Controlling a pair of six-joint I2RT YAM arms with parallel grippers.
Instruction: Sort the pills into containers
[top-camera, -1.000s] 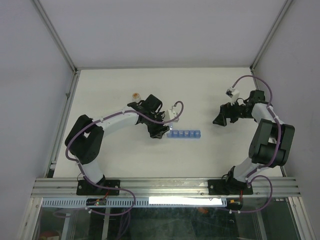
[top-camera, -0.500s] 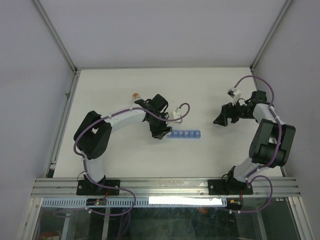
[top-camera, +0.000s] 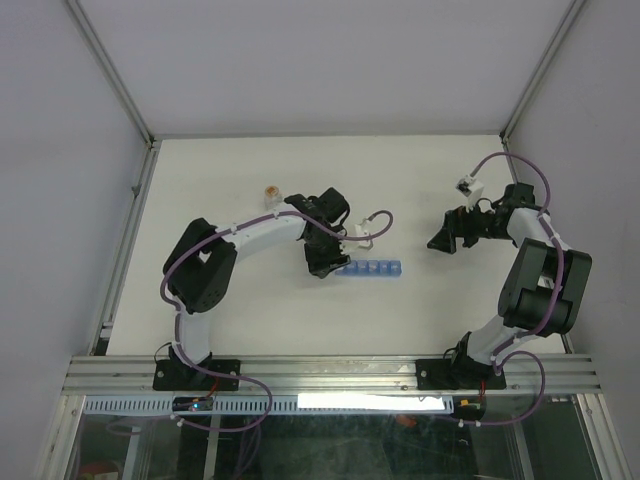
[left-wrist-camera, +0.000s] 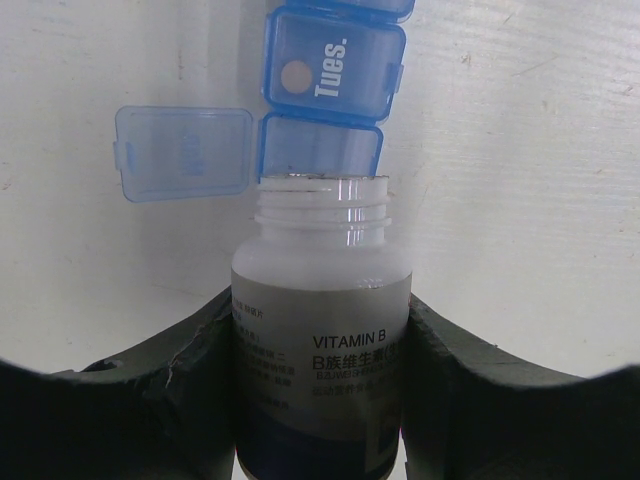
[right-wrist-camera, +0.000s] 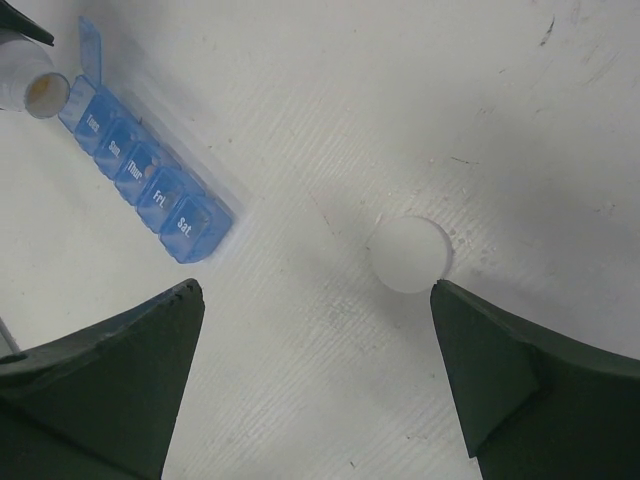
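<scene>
The blue pill organizer (top-camera: 368, 268) lies mid-table as a strip of small day compartments. In the left wrist view its end compartment (left-wrist-camera: 320, 150) is open, lid (left-wrist-camera: 183, 153) flipped left; the "Tues." compartment (left-wrist-camera: 333, 68) holds a round pill (left-wrist-camera: 295, 75). My left gripper (top-camera: 322, 262) is shut on an uncapped white Vitamin B bottle (left-wrist-camera: 320, 330), tipped with its mouth at the open compartment. My right gripper (top-camera: 443, 238) is open and empty, over bare table right of the organizer (right-wrist-camera: 140, 180). A white round cap (right-wrist-camera: 408, 254) lies between its fingers' span.
A small clear vial with orange contents (top-camera: 270, 192) stands at the back left of the left arm. The white tabletop (top-camera: 300, 310) is bounded by frame rails and walls at the left, back and right.
The left arm has turned a little, keeping the bottle at the organizer's left end. The right arm has barely moved.
</scene>
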